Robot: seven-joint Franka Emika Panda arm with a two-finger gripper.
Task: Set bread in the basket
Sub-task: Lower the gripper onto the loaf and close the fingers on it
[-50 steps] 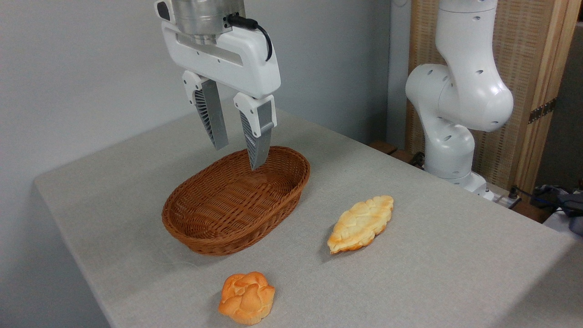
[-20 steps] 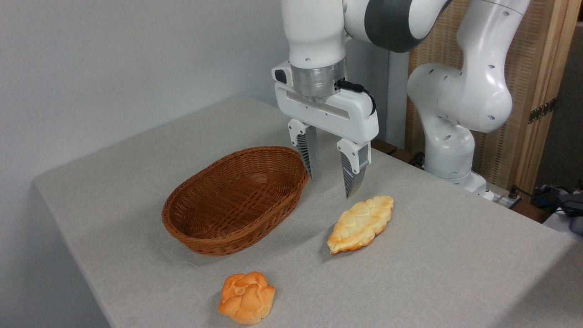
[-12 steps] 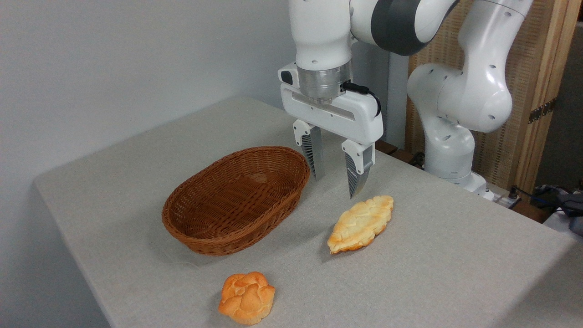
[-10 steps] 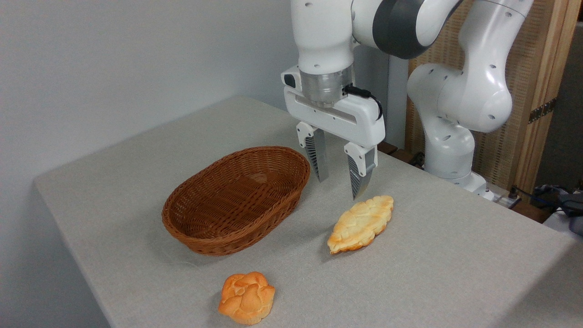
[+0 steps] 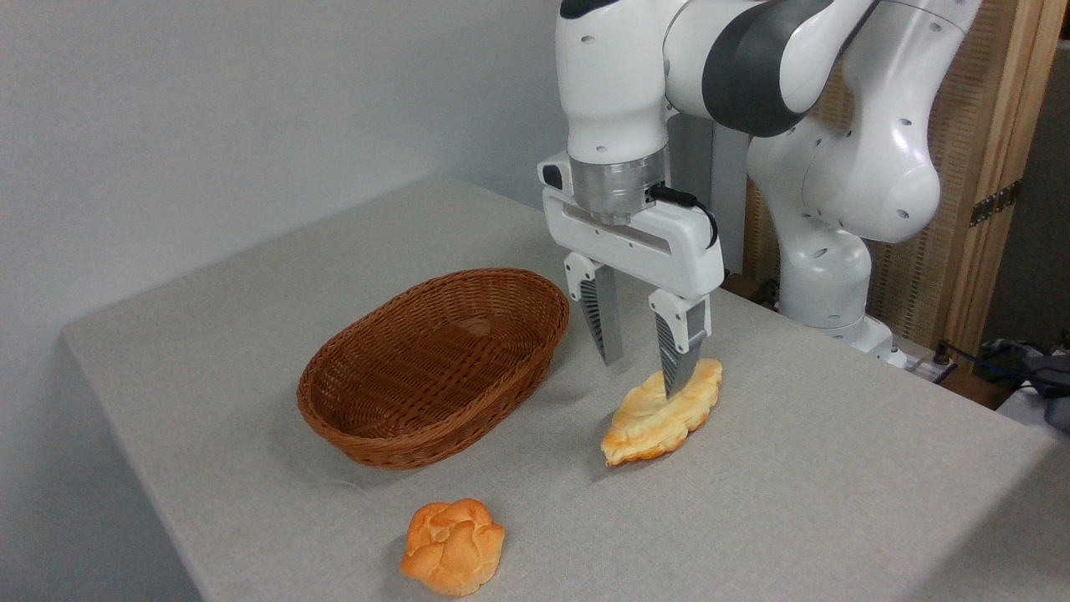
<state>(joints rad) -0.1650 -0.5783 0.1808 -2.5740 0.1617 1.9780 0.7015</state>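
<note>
The end effector (image 5: 644, 376) hangs straight down from the white arm with its two grey fingers spread apart and nothing between them. The right finger (image 5: 675, 351) has its tip in front of the upper half of the bread (image 5: 660, 414); whether it touches the crust cannot be told from this view. The left finger (image 5: 603, 322) ends above the bare cloth between bread and basket (image 5: 435, 368). The bread, a long pale golden pastry with a scalloped top and a browned tip, lies flat on the grey bench (image 5: 794, 485), roughly midway across it and toward the far right edge, its browned tip pointing at the near edge. The oval wicker basket sits just left of it, apart from it, with nothing inside, its long axis running from the near left toward the far right. A small round orange bun (image 5: 453, 548) rests close to the near edge, well apart from the bread and near the basket's front rim. The arm's base (image 5: 823, 284) stands past the far right edge of the bench.
</note>
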